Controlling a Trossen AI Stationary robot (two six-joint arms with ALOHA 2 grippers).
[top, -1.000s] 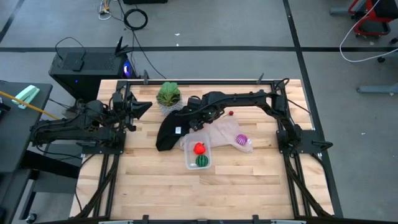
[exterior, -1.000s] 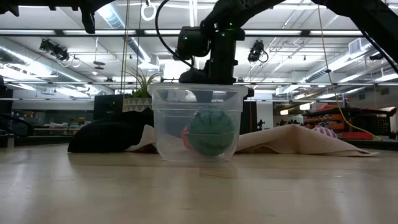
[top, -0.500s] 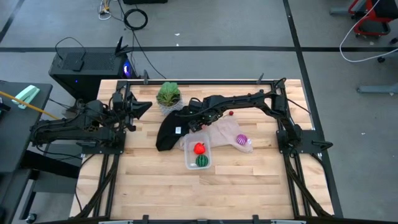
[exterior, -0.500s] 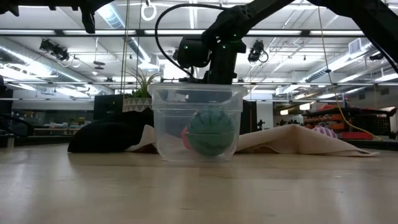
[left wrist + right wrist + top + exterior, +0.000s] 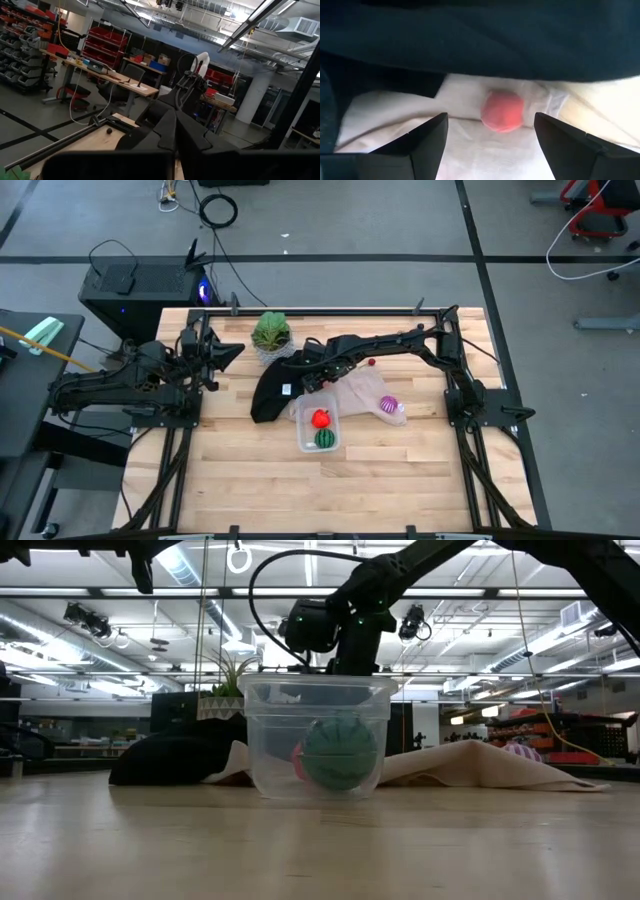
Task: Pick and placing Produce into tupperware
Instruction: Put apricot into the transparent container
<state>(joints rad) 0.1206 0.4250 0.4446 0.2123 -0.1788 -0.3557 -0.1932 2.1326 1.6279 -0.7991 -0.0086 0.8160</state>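
Observation:
The clear tupperware point(image 5: 320, 431) stands on the table's middle with a red fruit point(image 5: 321, 418) and a green melon-like fruit point(image 5: 340, 752) inside. A purple fruit point(image 5: 389, 405) lies on the beige cloth point(image 5: 365, 392). A pinkish fruit point(image 5: 503, 110) rests on that cloth beside the edge of the black cloth point(image 5: 272, 388). My right gripper point(image 5: 490, 120) hangs open just above the pinkish fruit, pointing steeply down, one finger on either side and apart from it. In the low view the tub hides its fingers. My left gripper point(image 5: 175, 135) waits shut at the table's left, raised.
A leafy green plant point(image 5: 271, 332) stands at the far edge, behind the black cloth. A small red thing point(image 5: 371, 362) lies under my right arm. Bare wood point(image 5: 400, 480) runs along the near half of the table.
My right gripper has sunk toward the beige cloth behind the tub and tipped more steeply downward, still open. The fruits, the cloths and the tub have kept still.

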